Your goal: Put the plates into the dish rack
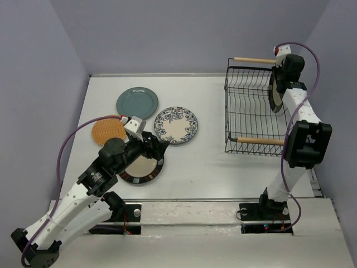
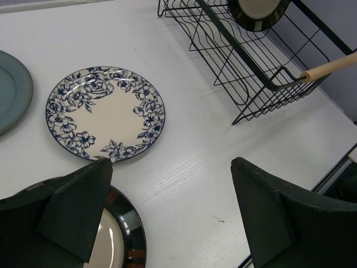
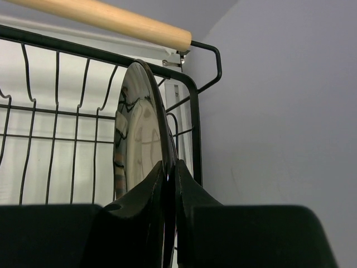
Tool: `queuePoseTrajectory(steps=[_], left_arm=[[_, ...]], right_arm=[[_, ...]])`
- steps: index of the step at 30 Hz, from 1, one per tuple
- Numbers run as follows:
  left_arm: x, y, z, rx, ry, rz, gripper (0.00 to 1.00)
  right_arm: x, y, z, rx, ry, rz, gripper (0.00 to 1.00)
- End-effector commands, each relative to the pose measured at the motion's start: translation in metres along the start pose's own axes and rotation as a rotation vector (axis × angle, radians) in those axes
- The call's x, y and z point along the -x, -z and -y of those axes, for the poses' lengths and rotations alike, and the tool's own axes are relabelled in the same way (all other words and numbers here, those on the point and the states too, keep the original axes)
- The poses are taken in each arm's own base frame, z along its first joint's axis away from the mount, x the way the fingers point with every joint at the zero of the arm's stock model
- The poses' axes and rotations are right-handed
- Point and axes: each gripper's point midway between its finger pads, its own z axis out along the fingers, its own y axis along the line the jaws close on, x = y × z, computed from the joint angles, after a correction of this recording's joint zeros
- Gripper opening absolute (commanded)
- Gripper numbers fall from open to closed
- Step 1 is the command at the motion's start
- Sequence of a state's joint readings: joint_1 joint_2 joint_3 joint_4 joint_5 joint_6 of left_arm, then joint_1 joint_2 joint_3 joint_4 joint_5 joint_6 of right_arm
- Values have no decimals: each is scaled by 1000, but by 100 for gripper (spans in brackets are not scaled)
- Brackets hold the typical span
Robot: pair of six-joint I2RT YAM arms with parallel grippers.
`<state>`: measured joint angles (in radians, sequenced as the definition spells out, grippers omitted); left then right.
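My right gripper (image 1: 277,89) is shut on the rim of a cream plate with a dark striped rim (image 3: 139,145) and holds it upright on edge at the right end of the black wire dish rack (image 1: 248,106). That plate also shows in the left wrist view (image 2: 257,12). My left gripper (image 2: 173,212) is open, its left finger over the edge of the second cream striped plate (image 1: 142,169), which lies flat. The teal plate (image 1: 137,103), the white plate with blue flowers (image 1: 175,125) and the orange-tan plate (image 1: 108,130) lie flat on the table.
The rack has two light wooden rod handles, one at the far side (image 1: 254,60) and one at the near side (image 1: 259,141). Grey walls close in the table on three sides. The right wall is close behind the rack.
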<state>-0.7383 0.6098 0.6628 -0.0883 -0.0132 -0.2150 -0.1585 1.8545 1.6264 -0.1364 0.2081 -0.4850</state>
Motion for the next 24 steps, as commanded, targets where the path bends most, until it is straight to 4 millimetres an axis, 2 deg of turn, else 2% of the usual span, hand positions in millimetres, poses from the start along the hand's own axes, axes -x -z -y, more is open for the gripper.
queuePoseTrajectory(steps=[1, 8, 12, 20, 24], left_arm=[[27, 0, 5, -7, -13, 70, 99], [26, 0, 6, -12, -12, 65, 99], [27, 0, 6, -14, -12, 68, 99], [28, 2, 7, -16, -10, 72, 99], [28, 1, 6, -11, -10, 73, 99]], right_arm=[[66, 32, 84, -275, -139, 244, 7], [55, 44, 79, -275, -202, 270, 7], [61, 54, 79, -268, -241, 304, 7], [48, 38, 82, -298, -241, 261, 7], [49, 29, 74, -264, -249, 265, 7]])
